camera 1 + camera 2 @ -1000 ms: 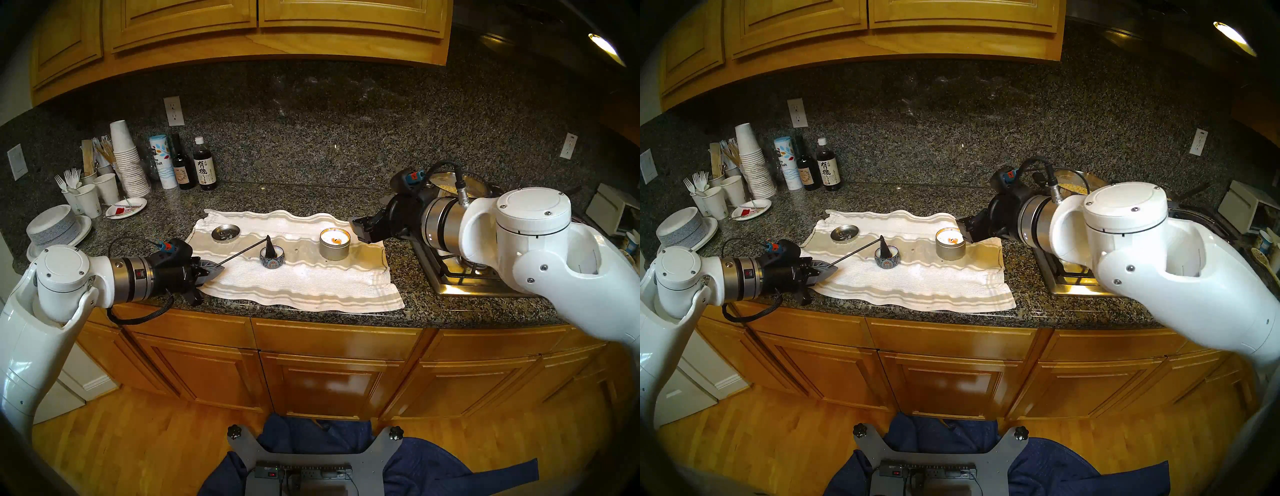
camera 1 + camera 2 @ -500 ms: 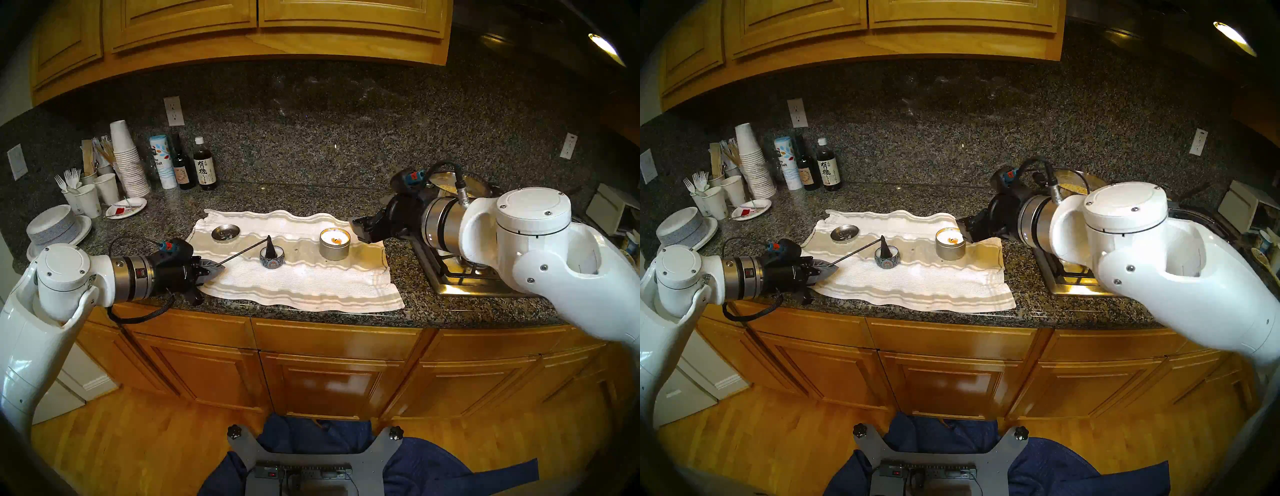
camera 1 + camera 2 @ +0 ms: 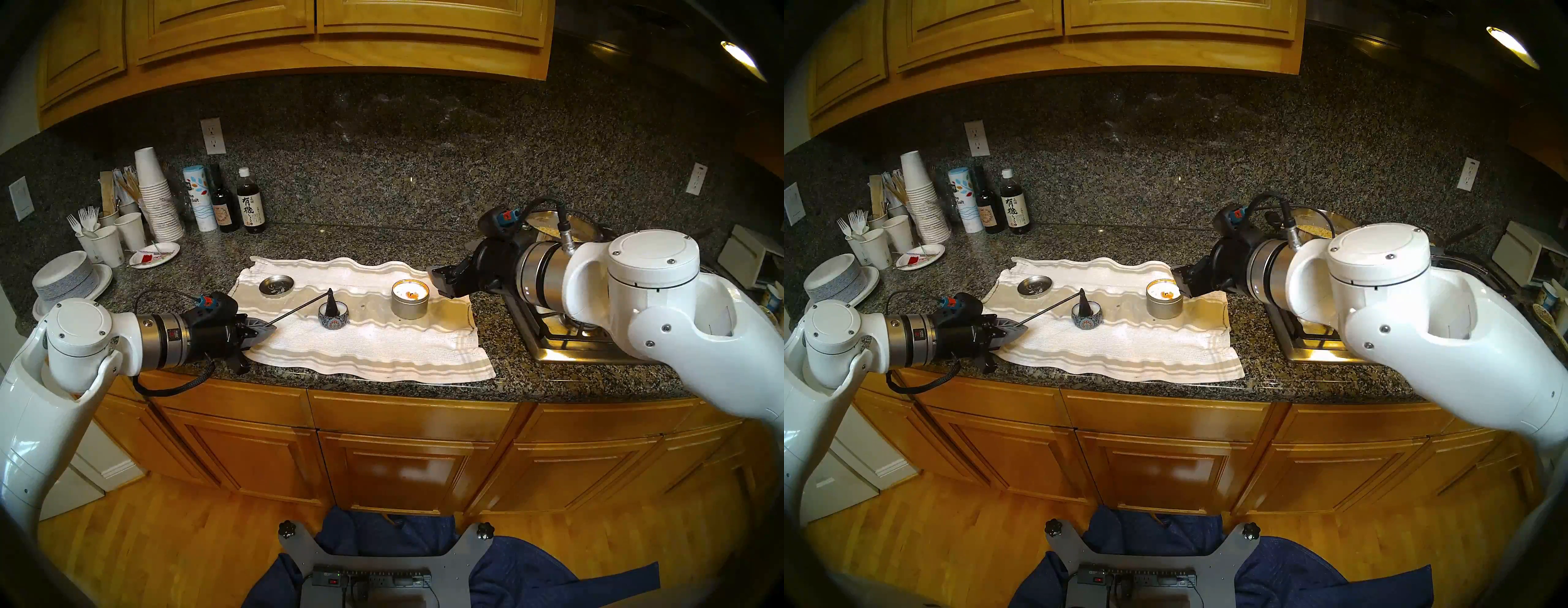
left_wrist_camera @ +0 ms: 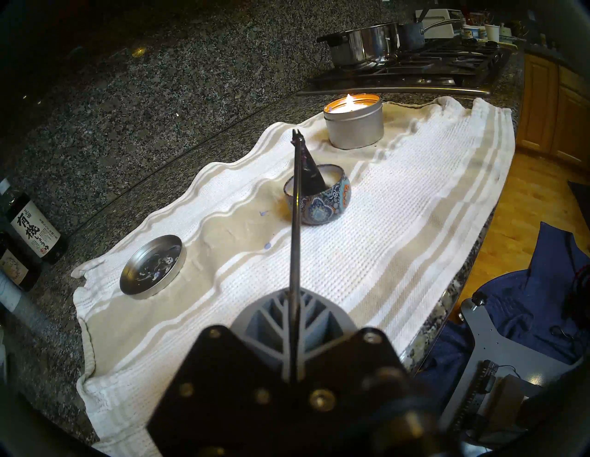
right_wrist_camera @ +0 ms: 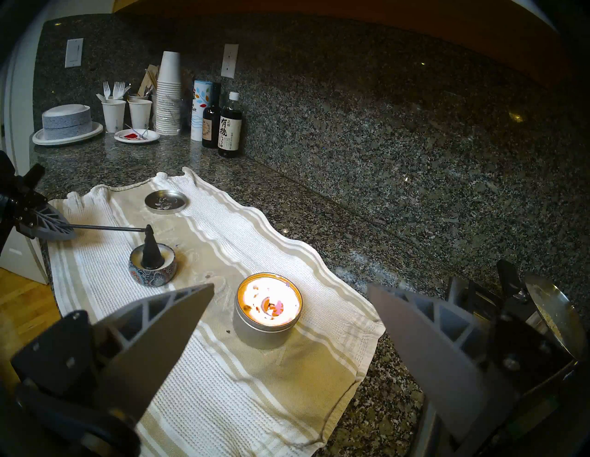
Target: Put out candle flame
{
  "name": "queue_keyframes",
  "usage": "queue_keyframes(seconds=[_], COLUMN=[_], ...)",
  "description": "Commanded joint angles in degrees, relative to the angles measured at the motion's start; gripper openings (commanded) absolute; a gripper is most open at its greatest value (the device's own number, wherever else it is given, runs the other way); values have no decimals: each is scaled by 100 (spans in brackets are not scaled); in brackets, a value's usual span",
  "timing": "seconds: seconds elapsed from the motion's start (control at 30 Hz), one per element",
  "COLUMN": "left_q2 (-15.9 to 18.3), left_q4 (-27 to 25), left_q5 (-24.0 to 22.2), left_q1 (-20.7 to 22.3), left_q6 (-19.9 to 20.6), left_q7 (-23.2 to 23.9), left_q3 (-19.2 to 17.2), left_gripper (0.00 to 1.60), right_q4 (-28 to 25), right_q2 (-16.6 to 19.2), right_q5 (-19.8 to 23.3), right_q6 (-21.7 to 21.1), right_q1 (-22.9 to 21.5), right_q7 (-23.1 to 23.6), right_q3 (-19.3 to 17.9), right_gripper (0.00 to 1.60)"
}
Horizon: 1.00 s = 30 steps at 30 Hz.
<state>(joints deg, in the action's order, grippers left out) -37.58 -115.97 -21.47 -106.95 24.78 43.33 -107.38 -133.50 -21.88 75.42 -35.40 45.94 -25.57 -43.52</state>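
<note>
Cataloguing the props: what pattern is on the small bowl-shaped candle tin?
Blue paisley-like print with orange accents on the small candle tin; clearest in the left wrist view.

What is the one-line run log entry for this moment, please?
left gripper: shut on snuffer | cone: over patterned candle | right gripper: open, empty | tin candle: lit | towel: under both

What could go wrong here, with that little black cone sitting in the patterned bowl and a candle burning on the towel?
The silver tin candle burns on a cloth towel; a tip could scorch it. The left gripper pinches the snuffer at its thin rod's far end, so the cone may swing or slip when lifted from the patterned candle bowl. The open right gripper sits close to the flame.
</note>
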Motion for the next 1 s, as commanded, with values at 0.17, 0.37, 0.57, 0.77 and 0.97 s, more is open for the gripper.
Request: queue_keyframes(seconds=[0.17, 0.37, 0.57, 0.77, 0.97], left_q2=[-33, -87, -77, -71, -61], left_q4=[-54, -102, -182, -221, -278], left_q5=[-105, -163, -243, -270, -266], left_q1=[219, 305, 413, 391, 236], left_q6=[-92, -87, -26, 9, 49], left_q7=[-44, -115, -100, -75, -27], left_q3=[-107, -133, -173, -235, -329], left_gripper=[0, 0, 0, 0, 0], right_q4=[-4, -5, -5, -5, -5], right_q2=[4, 4, 3, 4, 4], right_q5=[-27, -27, -27, -27, -27], right_q6=[40, 40, 40, 40, 40], right_q1=[-142, -141, -141, -141, -143], right_q7=[-2, -4, -6, -5, -3], right_q3=[-140, -139, -138, -138, -139], right_gripper=[160, 160, 160, 160, 160])
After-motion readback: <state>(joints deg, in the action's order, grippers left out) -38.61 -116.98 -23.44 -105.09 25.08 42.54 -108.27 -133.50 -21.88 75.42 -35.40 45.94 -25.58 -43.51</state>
